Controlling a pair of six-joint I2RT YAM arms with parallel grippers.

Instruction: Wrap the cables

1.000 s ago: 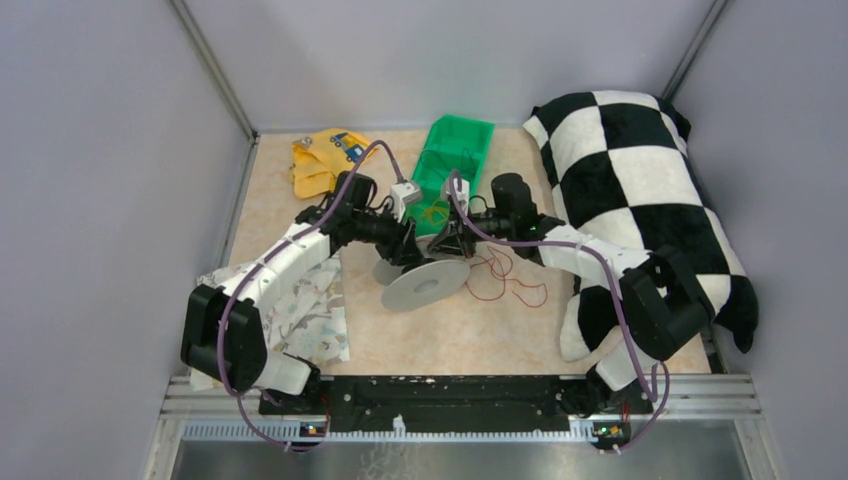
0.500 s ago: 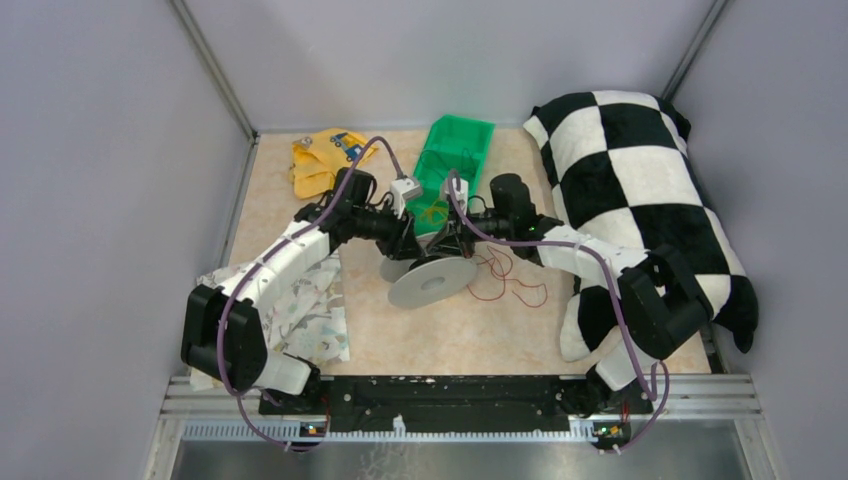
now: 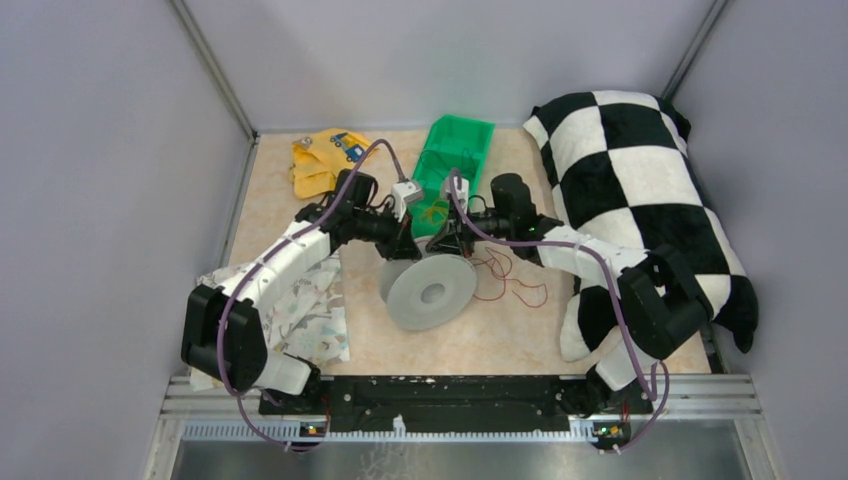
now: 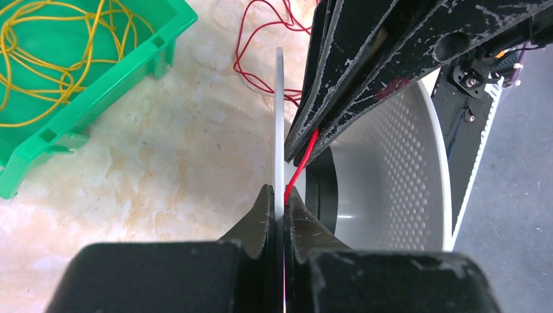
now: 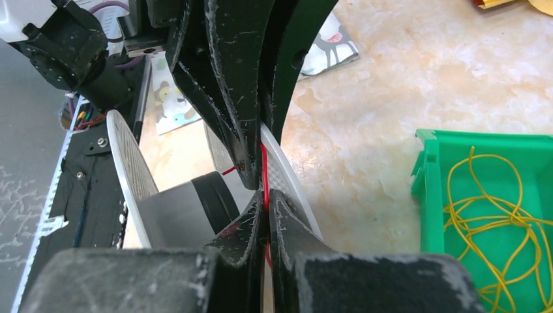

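Beige marbled tabletop carries the grey plastic spool, tipped up on its rim with its axle pointing roughly towards the arm bases. We see the left gripper clamped on the thin flange edge. The right gripper pinches the cables, a thread-thin red wire whose slack curls beside the spool on the right arm's side.

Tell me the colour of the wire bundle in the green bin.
Yellow. The wire bundle shows best in the left wrist view.
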